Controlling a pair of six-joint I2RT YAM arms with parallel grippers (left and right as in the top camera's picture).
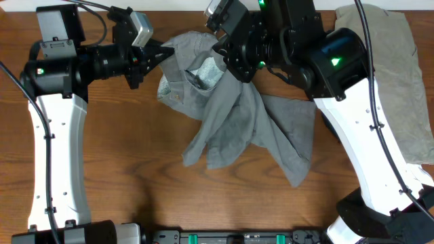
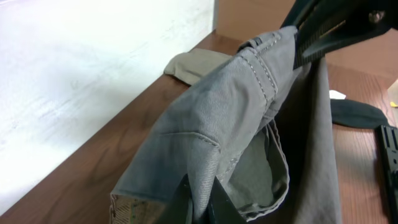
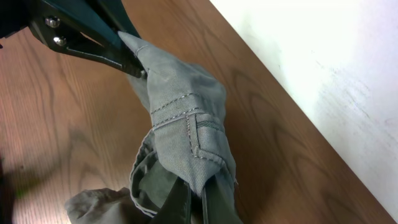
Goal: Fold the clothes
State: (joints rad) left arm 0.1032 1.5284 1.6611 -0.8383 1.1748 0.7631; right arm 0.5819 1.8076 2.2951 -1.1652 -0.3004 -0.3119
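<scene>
The mid-grey shorts point(image 1: 237, 125) hang bunched at the back middle of the table, their legs trailing toward the front. The waistband is held up between both grippers, its pale lining point(image 1: 207, 73) showing. My left gripper point(image 1: 163, 51) is shut on the waistband's left end point(image 2: 205, 168). My right gripper point(image 1: 222, 51) is shut on the waistband's right end point(image 3: 186, 124). In the left wrist view the right gripper point(image 2: 305, 37) pinches the far end. In the right wrist view the left gripper point(image 3: 134, 62) pinches the far end.
A paler khaki-beige garment point(image 1: 397, 74) lies along the right side of the table and shows in the left wrist view point(image 2: 196, 65). A black garment point(image 2: 357, 114) lies at the right in that view. The wooden table point(image 1: 135, 176) ends at a white wall behind.
</scene>
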